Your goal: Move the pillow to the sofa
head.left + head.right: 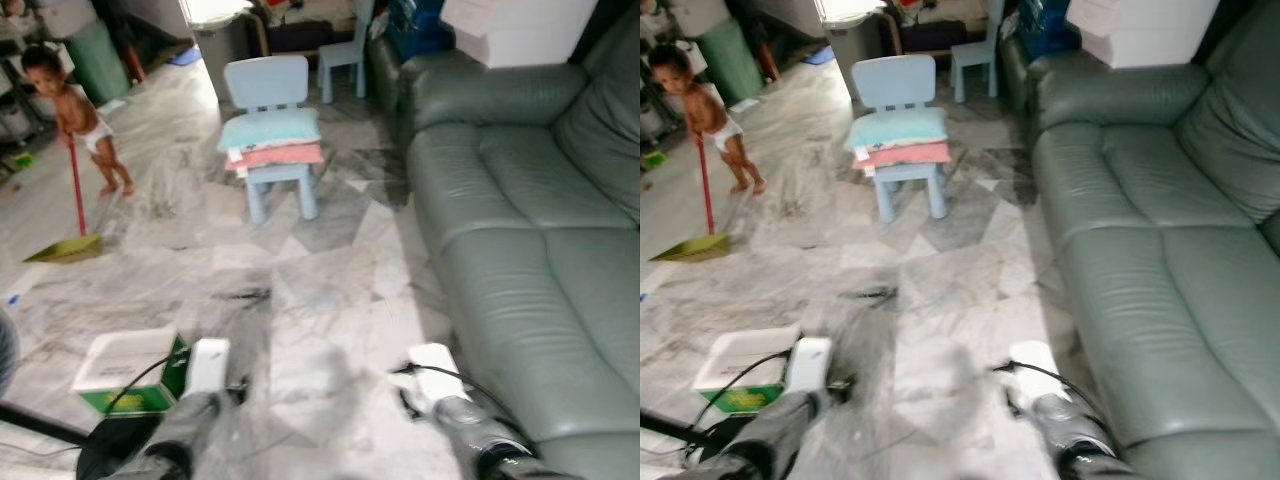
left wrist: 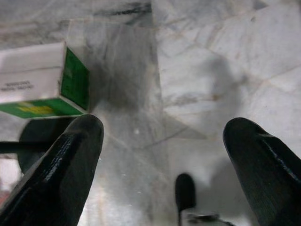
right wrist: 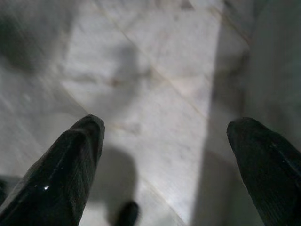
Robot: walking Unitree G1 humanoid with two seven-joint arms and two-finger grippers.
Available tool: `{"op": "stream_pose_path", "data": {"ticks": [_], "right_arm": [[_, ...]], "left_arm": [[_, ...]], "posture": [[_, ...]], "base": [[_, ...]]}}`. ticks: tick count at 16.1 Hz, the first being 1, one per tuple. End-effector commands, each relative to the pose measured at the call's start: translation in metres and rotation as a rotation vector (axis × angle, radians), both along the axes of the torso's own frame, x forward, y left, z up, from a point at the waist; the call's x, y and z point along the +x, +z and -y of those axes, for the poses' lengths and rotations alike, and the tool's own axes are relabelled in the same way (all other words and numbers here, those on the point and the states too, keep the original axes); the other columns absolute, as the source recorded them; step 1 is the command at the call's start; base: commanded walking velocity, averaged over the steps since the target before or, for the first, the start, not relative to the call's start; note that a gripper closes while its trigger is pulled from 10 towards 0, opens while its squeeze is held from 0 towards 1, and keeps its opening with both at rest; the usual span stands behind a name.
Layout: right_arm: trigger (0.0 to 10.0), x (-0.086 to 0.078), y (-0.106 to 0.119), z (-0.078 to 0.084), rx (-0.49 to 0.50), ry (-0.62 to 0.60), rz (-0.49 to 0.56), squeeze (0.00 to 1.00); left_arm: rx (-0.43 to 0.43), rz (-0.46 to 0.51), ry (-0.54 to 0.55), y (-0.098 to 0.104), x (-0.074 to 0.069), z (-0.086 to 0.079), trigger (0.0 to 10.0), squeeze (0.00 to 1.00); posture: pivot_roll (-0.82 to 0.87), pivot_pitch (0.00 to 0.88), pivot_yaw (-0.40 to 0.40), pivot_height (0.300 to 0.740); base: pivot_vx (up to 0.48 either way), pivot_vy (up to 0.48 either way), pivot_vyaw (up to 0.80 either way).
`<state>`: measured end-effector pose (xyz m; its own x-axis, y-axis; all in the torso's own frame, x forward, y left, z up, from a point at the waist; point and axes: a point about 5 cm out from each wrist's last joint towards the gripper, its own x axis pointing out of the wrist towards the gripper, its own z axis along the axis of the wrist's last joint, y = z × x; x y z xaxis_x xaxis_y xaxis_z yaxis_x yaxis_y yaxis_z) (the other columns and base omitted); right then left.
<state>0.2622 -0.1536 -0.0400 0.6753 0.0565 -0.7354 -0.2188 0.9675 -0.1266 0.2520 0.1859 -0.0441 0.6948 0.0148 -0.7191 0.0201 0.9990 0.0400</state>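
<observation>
A light blue pillow [image 1: 270, 129] lies on top of a pink one [image 1: 277, 155], both stacked on the seat of a small pale blue chair [image 1: 270, 84] in the middle of the marble floor. The grey-green leather sofa [image 1: 540, 240] runs along the right side. Both arms hang low at the bottom edge, far from the chair. My left gripper [image 2: 164, 165] is open over bare floor, next to a green and white box [image 2: 44, 80]. My right gripper [image 3: 164, 160] is also open, nothing between its fingers, close to the sofa's base.
A small child [image 1: 75, 110] stands at the left holding a red-handled dustpan [image 1: 72, 215]. The green and white box [image 1: 130, 372] sits on the floor by my left arm. A second small blue chair [image 1: 345, 55] and a bin [image 1: 215, 40] stand at the back.
</observation>
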Motion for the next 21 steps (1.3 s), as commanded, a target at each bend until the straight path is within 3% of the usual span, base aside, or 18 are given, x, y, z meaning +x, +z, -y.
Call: {"op": "stream_pose_path", "data": {"ticks": [1, 6, 21], "right_arm": [[10.0, -0.0032, -0.0019, 0.0094, -0.012, -0.020, -0.010, 0.00], [10.0, -0.0029, -0.0017, 0.0085, -0.014, -0.013, -0.008, 0.00], [10.0, -0.0013, -0.0005, 0.0066, -0.023, 0.013, 0.001, 0.00]], "left_arm": [[-0.010, 0.028, -0.009, 0.0050, 0.0073, 0.0050, 10.0, 0.00], [-0.010, 0.025, -0.011, 0.0045, 0.0066, 0.0049, 10.0, 0.00], [0.009, 0.026, -0.030, 0.0049, 0.0072, 0.0053, 10.0, 0.00]], "posture": [[0.02, 0.000, 0.082, 0.740], [0.02, 0.000, 0.084, 0.740], [0.02, 0.000, 0.084, 0.740]], "base": [[0.000, 0.000, 0.00], [0.000, 0.051, 0.00], [0.255, 0.403, 0.00]]}}
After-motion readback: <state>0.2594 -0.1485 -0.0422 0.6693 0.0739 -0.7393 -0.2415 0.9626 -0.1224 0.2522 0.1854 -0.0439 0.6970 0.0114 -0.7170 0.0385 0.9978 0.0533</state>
